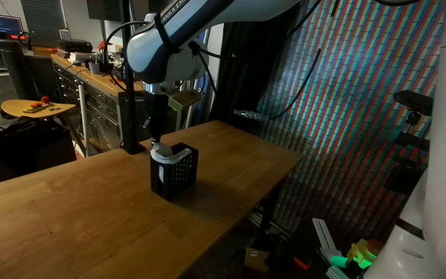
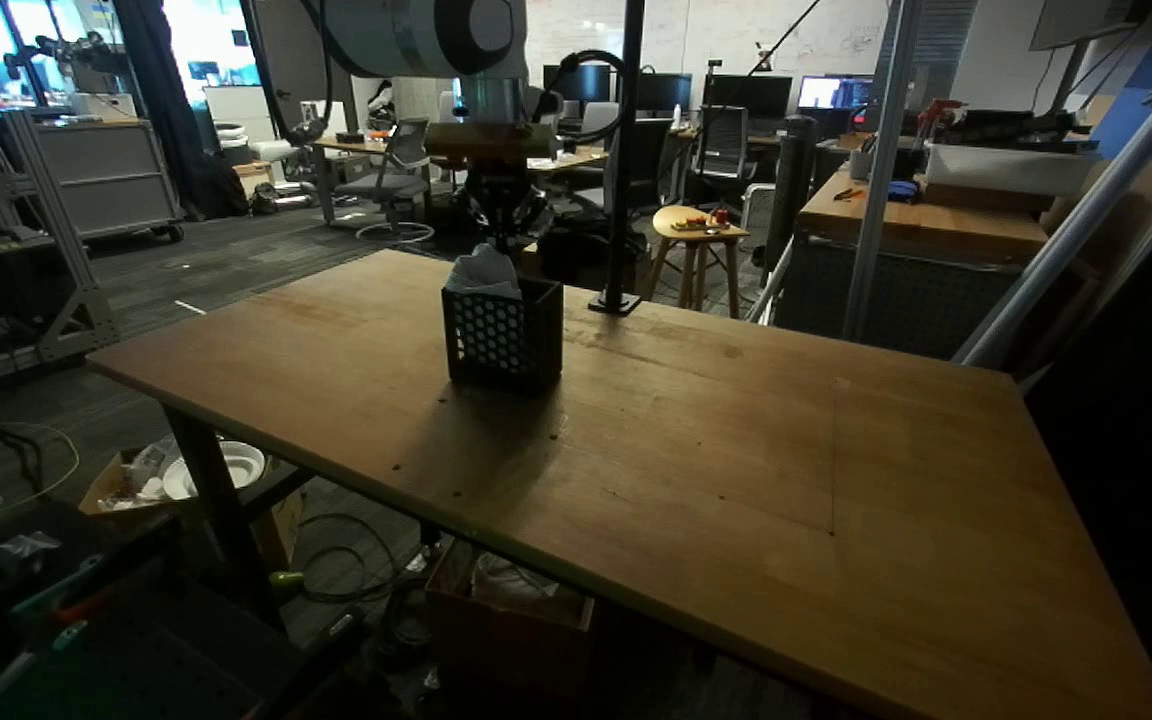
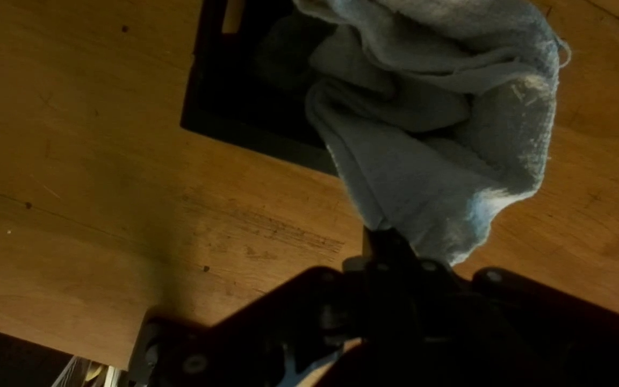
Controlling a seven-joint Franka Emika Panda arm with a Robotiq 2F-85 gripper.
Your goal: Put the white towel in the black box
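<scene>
Wrist view first: how does the white towel [image 3: 427, 118] look, just ahead of the jaws?

— Soft, wrinkled, greyish-white cloth, heaped in thick folds. Its edge is thready, with a loop of loose thread on the side away from the jaws, and bluish and yellowish patches show on it.

And is the gripper [image 3: 387, 236] grasping it?

— Yes, the jaws are pinched together on the towel's near end; the rest of the cloth widens out beyond the tips.

Where does that rest lie?

— Partly down inside the black box [image 2: 544, 335], below the jaws, and partly bunched over the rim right under them. Both exterior views show it.

What is the box like?

— Matte, straight-sided, upright, one wall pierced by a grid of holes with something pale behind them.

And further from the jaws?

— Beneath the box spreads the table [image 3: 100, 166], yellow-brown wood, scuffed and dotted with dark holes. A straight black post [image 1: 127, 108] stands upright on it, near the jaws.
</scene>
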